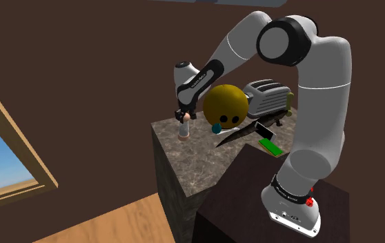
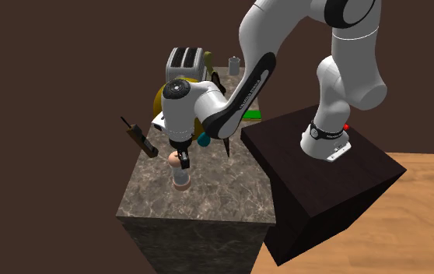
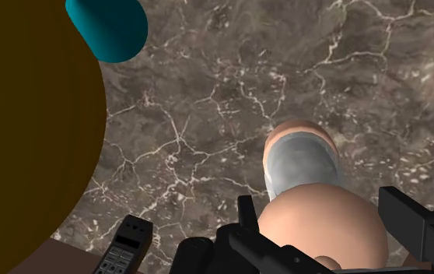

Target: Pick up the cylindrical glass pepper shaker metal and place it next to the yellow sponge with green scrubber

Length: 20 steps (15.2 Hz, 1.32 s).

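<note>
The pepper shaker (image 1: 183, 129) stands on the marble counter (image 1: 198, 162), near its far corner in the shoulder view. It has a grey glass body (image 3: 301, 159) with a pinkish-tan cap and base. My gripper (image 1: 183, 118) comes straight down onto it, and its black fingers (image 3: 246, 222) clasp the cap from both sides. In the second exterior view the gripper (image 2: 180, 159) sits on the shaker (image 2: 181, 176); I cannot tell whether the base still rests on the counter. The sponge (image 1: 270, 146), showing its green side, lies at the counter's edge by the stand.
A big yellow ball (image 1: 226, 103) with a teal knob (image 1: 216, 128) sits close beside the shaker. Behind it is a toaster (image 1: 267, 96), and to its right in the exterior views is a long dark knife-like object (image 1: 243, 132). A dark handset (image 2: 139, 138) rests at the counter's edge, and a grey cup (image 2: 233, 62) stands at the far end.
</note>
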Available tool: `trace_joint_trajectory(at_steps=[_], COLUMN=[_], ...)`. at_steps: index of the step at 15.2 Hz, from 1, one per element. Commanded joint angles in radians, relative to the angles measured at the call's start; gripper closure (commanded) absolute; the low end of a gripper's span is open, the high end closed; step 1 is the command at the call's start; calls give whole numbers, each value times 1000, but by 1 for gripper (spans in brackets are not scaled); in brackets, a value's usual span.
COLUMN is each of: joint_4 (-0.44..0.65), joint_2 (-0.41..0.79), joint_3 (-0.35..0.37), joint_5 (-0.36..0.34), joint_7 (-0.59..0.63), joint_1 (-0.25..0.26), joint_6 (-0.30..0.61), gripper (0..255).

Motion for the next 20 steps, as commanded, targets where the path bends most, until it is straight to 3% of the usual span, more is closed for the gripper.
trace_joint_trajectory(at_steps=[1, 4, 20], joint_4=[0, 0, 37], joint_2=[0, 1, -142], joint_3=[0, 0, 14], joint_5=[0, 0, 37], joint_7=[0, -1, -50], joint_1=[0, 0, -4], joint_6=[0, 0, -177], gripper=[255, 255, 255])
